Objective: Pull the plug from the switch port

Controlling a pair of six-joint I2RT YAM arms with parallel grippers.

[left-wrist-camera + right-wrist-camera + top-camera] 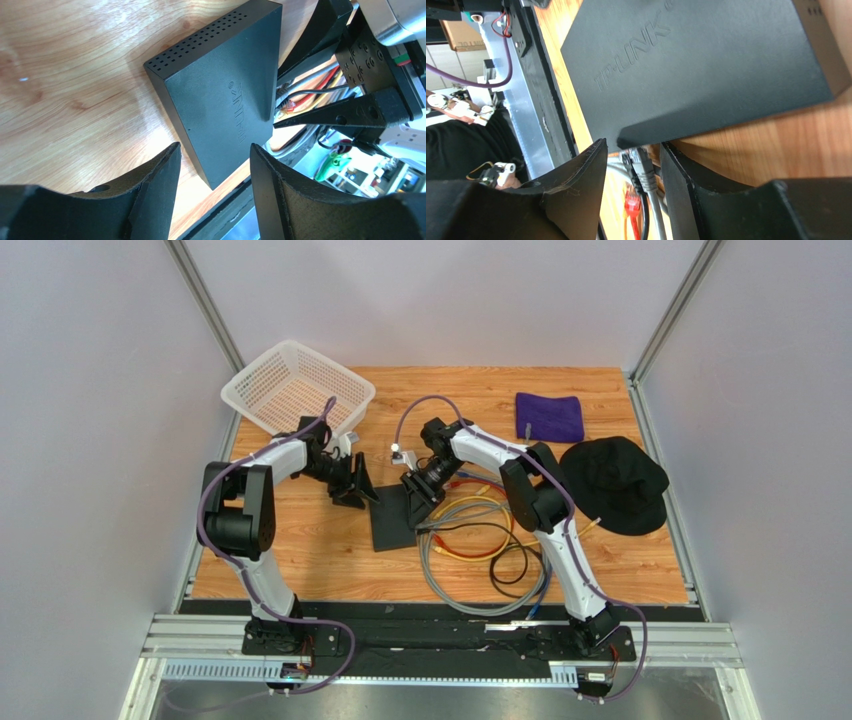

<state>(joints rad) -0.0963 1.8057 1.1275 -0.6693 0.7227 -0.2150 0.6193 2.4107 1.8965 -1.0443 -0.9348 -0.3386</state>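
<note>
Your L arm [238,508] was folded sharp at the elbow, forearm running out to the R, wrist low. L gripper [352,483] [214,150] pointed toward the R one, fingers [150,182] spread wide, gripping nothing. Your R arm [540,498] leaned in from the other side, elbow up, forearm angled down & to the L. R gripper [418,492] [632,147] sat tip-down just beside the L one, fingers [576,182] approx. half apart, not clamped

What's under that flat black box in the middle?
The wooden table and some cables show around the switch, which lies flat on the table. Anything right beneath is covered. A grey plug sticks out from its edge.
</note>
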